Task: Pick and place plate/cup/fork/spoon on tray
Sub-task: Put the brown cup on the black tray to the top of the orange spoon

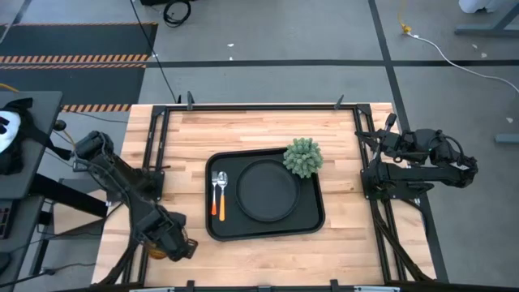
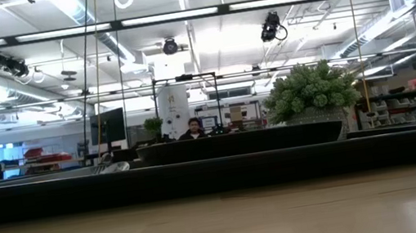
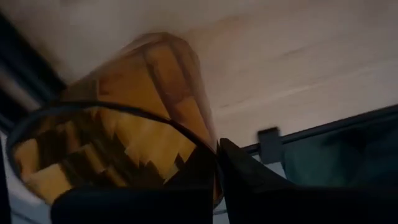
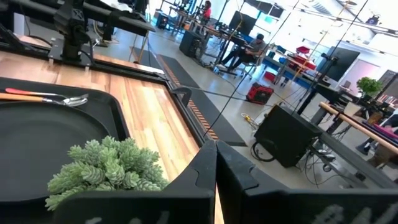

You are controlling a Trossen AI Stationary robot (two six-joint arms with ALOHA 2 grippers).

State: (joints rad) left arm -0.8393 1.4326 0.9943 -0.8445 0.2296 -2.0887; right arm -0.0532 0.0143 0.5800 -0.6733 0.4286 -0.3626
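The amber cup [image 1: 189,242] is at the table's near left, at the tip of my left gripper [image 1: 178,246], which is shut on it; it fills the left wrist view [image 3: 124,106]. The round black plate [image 1: 266,189] lies on the black tray [image 1: 312,223]. On the tray's left part lie the red-handled fork [image 1: 214,203] and the spoon [image 1: 222,199], side by side. My right gripper [image 1: 369,174] is shut and empty by the table's right edge, beyond the tray. My left gripper holds the cup by its wall at the rim [image 3: 210,155], one finger inside the opening [image 3: 124,205] and one outside [image 3: 249,186]. The fingers come from the middle of the table's left side. Whether the cup's base rests on the table I cannot tell.
A small green plant [image 1: 302,156] stands on the tray's far right corner, beside the plate. Black frame rails [image 1: 154,162] run along the table's left, right and far edges. Bare wood lies between the cup and the tray.
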